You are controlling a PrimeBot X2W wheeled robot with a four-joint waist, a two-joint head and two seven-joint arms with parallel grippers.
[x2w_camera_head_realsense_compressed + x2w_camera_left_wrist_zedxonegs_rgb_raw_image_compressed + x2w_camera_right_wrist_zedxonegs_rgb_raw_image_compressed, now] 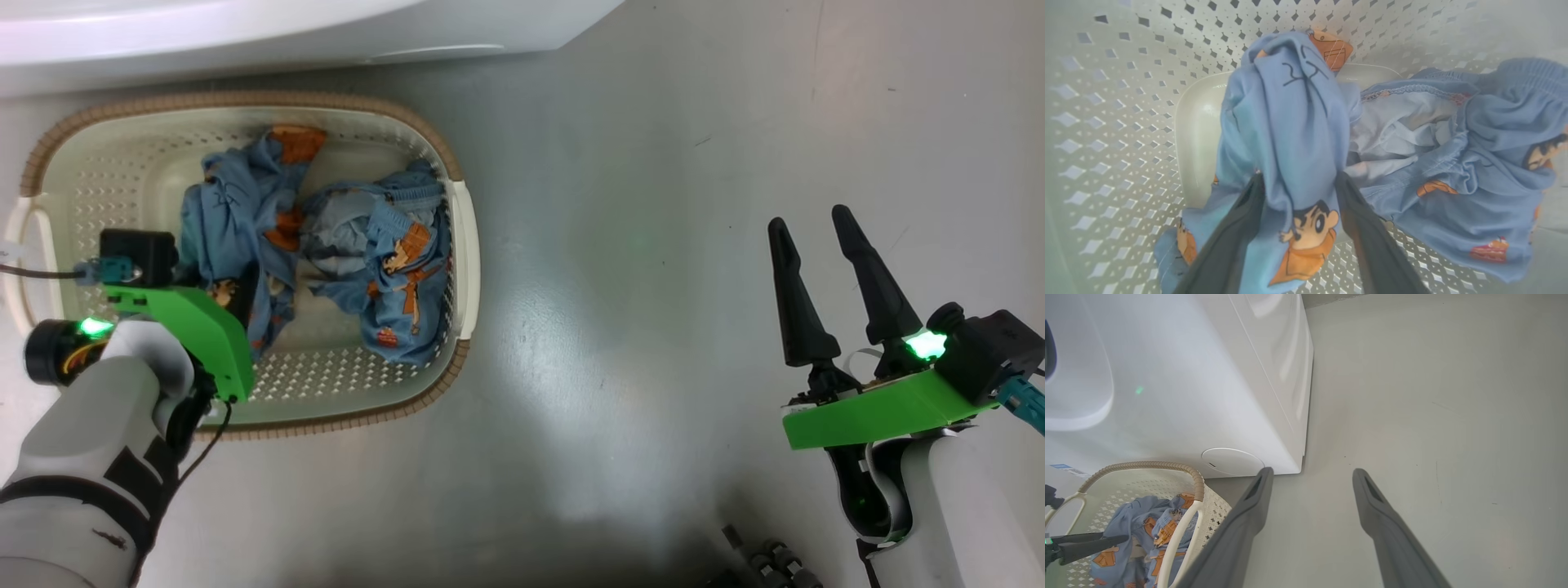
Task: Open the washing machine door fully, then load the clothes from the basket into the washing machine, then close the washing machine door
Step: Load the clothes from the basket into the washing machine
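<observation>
Down in the basket [245, 100], which sits on the grey floor [612, 286] just in front of the washing machine [245, 33], the clothes [326, 237] lie as two crumpled light-blue heaps side by side, printed with orange and brown cartoon figures. The left gripper [1298, 179] reaches into the basket over the left-hand garment [1290, 122]. In the left wrist view its two dark fingers [1237, 228] stand wide apart astride a bunched ridge of that cloth. The fabric fills the gap and touches both inner faces, though whether it is pinched cannot be told. The second garment [1453, 163] lies just beside it, against the perforated wall. The right gripper [808, 219] hangs over bare floor well to the right of the basket, its jaws spread and nothing between them. Its wrist view looks past the machine's lower front corner, where a round white cover [1233, 461] sits just above the basket's brown rim.
</observation>
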